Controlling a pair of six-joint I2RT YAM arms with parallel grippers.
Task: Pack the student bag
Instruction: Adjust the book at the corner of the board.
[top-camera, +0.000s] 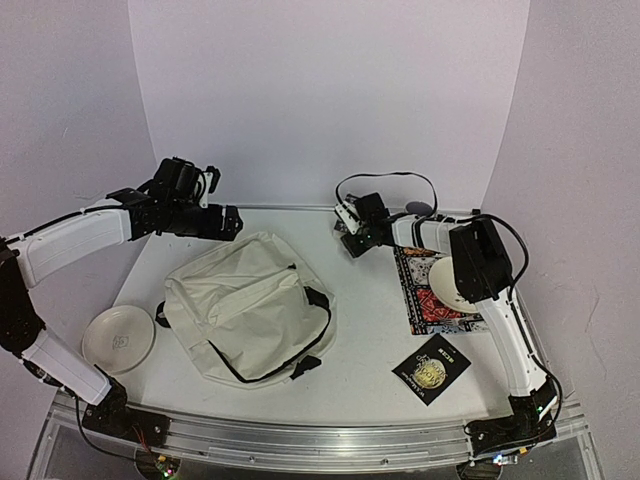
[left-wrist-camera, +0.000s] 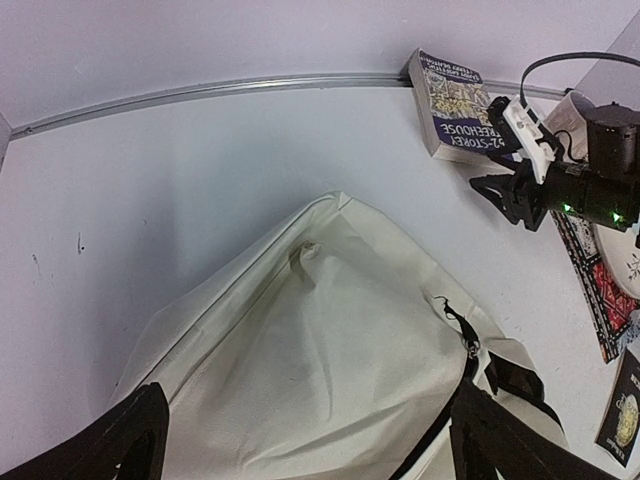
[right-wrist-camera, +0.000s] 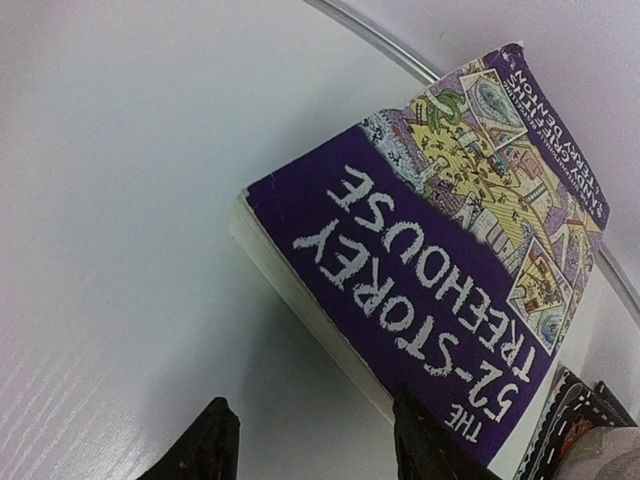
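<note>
While the student bag lies flat centre-left, the left gripper hangs wide open over its far edge, prob. to hold it open. Right gripper, far right, jaws parted, straddles the 52-Storey Treehouse book at its edge, likely lining up a grab.

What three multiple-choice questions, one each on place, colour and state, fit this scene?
1. Where is the purple Treehouse book? A on a chair; B on the table by the far rail; C on the floor.
2. Backpack colour? A cream; B red; C green.
3. Left end effector? A shut on a pen; B shut on the book; C open above the backpack.
Answers: B, it lies beside the rail; A, fabric is cream; C, fingers stand wide apart.
</note>
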